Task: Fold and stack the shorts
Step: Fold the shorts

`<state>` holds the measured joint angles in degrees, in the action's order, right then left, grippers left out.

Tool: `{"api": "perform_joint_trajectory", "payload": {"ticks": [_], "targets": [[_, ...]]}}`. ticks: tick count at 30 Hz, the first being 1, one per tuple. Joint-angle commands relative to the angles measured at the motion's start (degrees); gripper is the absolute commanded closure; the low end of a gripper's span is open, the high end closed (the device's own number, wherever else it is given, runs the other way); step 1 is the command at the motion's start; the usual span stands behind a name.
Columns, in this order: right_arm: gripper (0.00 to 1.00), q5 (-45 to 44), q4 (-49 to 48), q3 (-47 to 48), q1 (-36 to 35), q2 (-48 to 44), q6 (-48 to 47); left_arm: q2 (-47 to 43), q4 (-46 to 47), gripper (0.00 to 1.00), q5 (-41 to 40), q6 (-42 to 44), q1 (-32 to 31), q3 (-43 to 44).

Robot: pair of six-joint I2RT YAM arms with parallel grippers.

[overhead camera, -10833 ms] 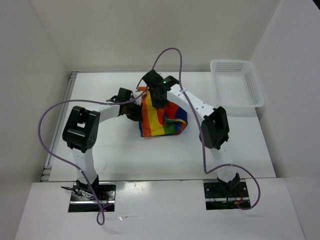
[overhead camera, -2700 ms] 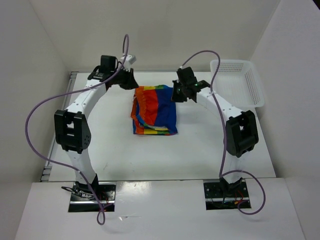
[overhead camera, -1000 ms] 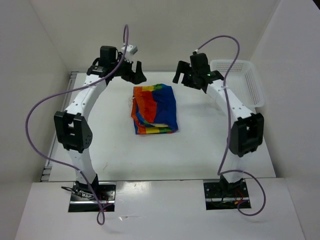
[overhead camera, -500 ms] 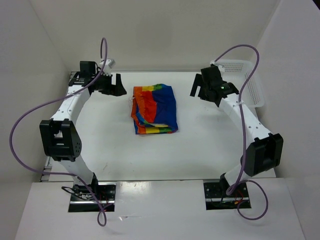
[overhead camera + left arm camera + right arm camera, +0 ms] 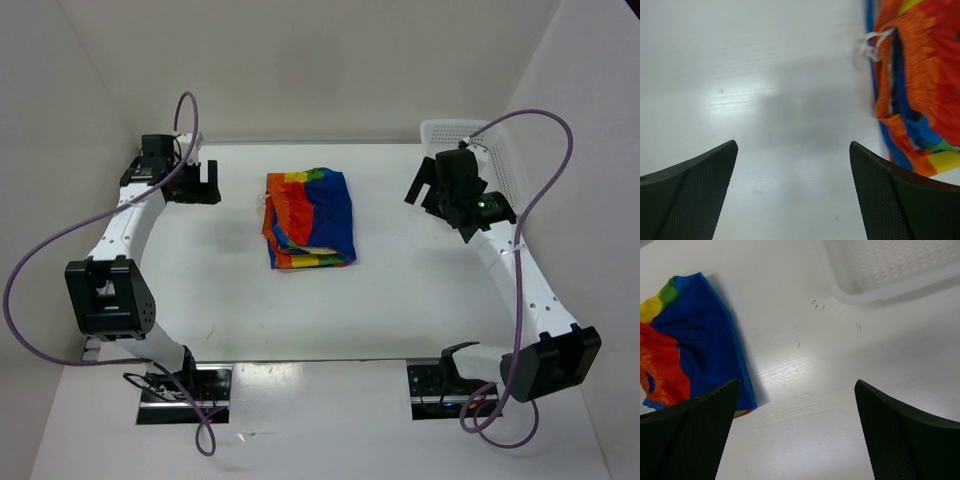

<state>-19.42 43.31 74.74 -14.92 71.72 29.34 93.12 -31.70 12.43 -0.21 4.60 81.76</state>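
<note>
Since the preceding frames, both arms have withdrawn outward from the shorts (image 5: 310, 218). The left claw (image 5: 203, 183) now sits at the upper left of the top view. The right claw (image 5: 418, 186) sits at the upper right, just in front of the basket (image 5: 432, 128).

Both claws are spread wide and hold nothing; each wrist view shows bare desk (image 5: 350, 310) between the fingers.

The shorts lie at the upper centre of the desk, well apart from both claws. They are folded into a compact rectangle with the blue panel uppermost; orange, red and yellow layers show at the left and lower edges. A white drawstring (image 5: 871, 45) protrudes at the left edge.

Judgement: the fold appears complete and released. No other garment is on view to stack upon, so only placement, if any, remains.

Count:
- shorts: one pair
- basket: one
- arms: two
- claws: two
</note>
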Motion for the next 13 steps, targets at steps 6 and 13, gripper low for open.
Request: {"api": "perform_joint_trajectory", "payload": {"ticks": [6,13], "targets": [[0.0,-0.8,0.8,-2.5,4.9,-6.0,1.2,-6.3,-2.6,0.01,-19.4,0.2,0.0,-2.9],[0.0,-4.0,1.5,-1.9,7.8,-10.3,2.2,-6.3,-1.4,0.01,-15.4,0.2,1.0,-5.1]]}}
